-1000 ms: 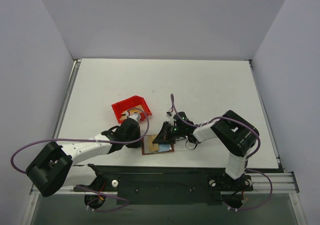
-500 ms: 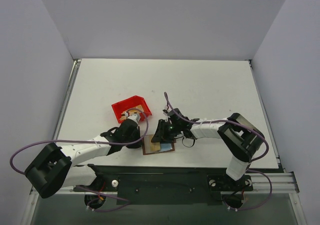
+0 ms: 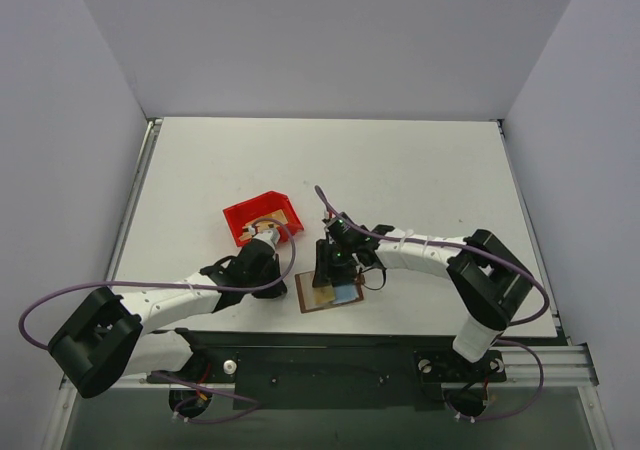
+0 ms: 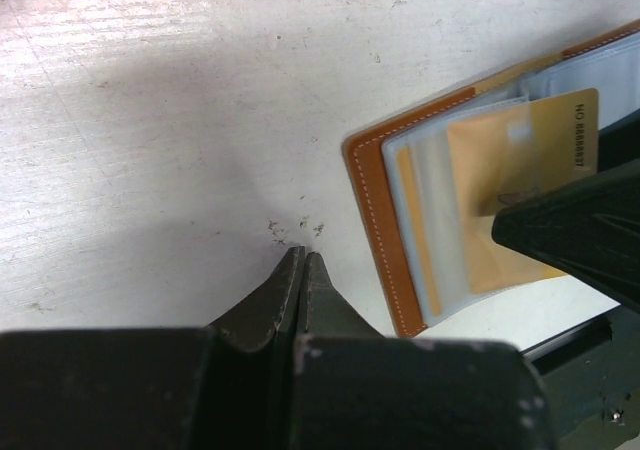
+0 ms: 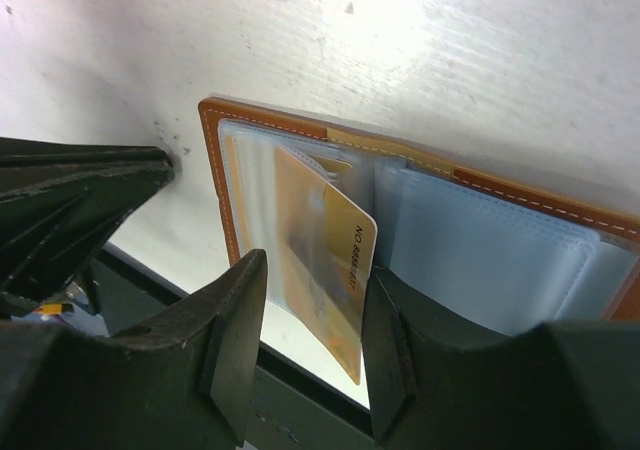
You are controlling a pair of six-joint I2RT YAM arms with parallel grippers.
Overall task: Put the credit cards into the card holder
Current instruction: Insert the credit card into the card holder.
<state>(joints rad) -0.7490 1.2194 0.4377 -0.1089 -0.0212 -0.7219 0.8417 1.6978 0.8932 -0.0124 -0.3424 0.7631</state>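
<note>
Wallet (image 4: 375,220): lying open at the table's (image 4: 150,120) near edge, pockets facing up
Card (image 4: 520,160): sitting partway in a left-side pocket; one end sticking out
Right gripper (image 5: 313,265): hovering over that card, jaws parted and straddling it; gripping nothing
Left gripper (image 4: 303,255): pinched closed, empty; tips pointing down just beside the wallet
Bin (image 3: 240,227): standing farther back; tan pieces inside, probably more to load
Progress: one card going in, needing a push; others apparently waiting
Views: wrist cameras showing pocket detail; only the top view showing the bin
</note>
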